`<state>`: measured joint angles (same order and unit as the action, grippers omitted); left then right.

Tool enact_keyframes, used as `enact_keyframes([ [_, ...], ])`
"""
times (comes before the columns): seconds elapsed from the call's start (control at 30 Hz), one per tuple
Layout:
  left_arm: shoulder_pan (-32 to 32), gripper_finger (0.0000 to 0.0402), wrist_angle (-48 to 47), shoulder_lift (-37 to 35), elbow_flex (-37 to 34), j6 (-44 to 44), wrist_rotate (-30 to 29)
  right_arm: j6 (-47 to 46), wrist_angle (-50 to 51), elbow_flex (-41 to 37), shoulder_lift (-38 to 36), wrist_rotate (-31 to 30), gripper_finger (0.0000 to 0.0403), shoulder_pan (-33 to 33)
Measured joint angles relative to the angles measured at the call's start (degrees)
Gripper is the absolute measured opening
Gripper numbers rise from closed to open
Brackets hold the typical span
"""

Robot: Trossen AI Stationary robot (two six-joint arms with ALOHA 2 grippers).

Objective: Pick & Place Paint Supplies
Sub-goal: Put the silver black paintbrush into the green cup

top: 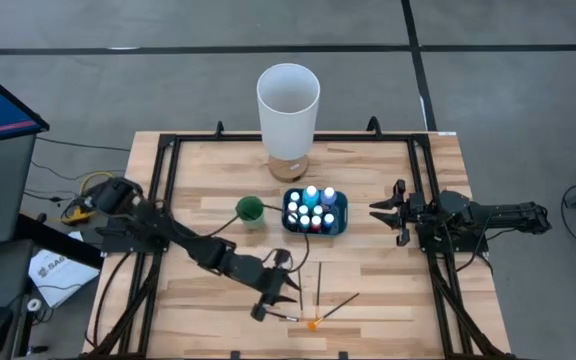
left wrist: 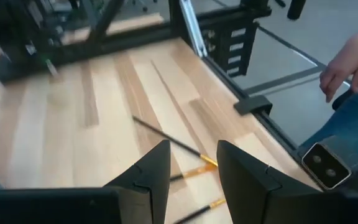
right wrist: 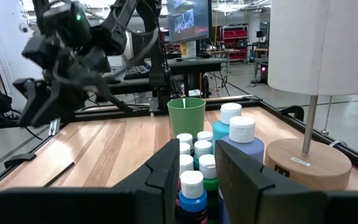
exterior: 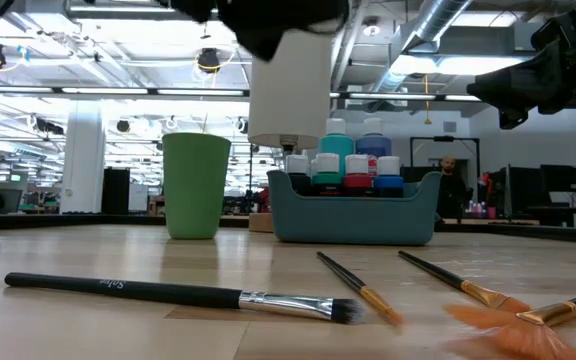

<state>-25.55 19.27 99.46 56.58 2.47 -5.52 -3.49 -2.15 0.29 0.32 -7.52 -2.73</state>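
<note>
The paint bottles point(top: 314, 207) stand packed in a blue tray point(top: 340, 222) at table centre, a green cup point(top: 250, 209) at its 9 o'clock. Thin brushes point(top: 320, 282) lie at the tray's 6 o'clock. The left gripper point(top: 280, 291), fingers apart and empty, hovers beside them. The right gripper point(top: 386, 211), fingers apart, waits at the tray's 3 o'clock.

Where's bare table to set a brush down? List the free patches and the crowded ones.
Free: the boards between the green cup and the left frame rail, and between the blue tray and the right pincer. Crowded: the front middle, where the brushes lie beside the left pincer.
</note>
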Motion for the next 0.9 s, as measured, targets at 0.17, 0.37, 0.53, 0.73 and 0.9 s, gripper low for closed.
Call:
enact_keyframes([
  [0.17,-0.9,0.012,-0.3,4.1,1.3,-3.2,-0.3,0.0,0.0,0.0,0.0,0.0,0.0098,0.0],
  [0.37,-3.1,0.012,-0.3,8.4,4.4,-4.8,-2.0,0.0,0.0,0.0,0.0,0.0,0.0098,0.0],
  [0.53,-5.1,0.012,-0.6,11.5,6.1,-7.5,-6.5,0.0,0.0,0.0,0.0,0.0,0.0098,0.0],
  [0.73,-6.8,0.012,-1.5,14.4,8.7,-10.5,-9.4,0.0,0.0,0.0,0.0,0.0,0.0098,0.0],
  [0.9,-7.6,0.012,-1.8,17.1,11.3,-10.8,-9.8,0.0,0.0,0.0,0.0,0.0,0.0098,0.0],
])
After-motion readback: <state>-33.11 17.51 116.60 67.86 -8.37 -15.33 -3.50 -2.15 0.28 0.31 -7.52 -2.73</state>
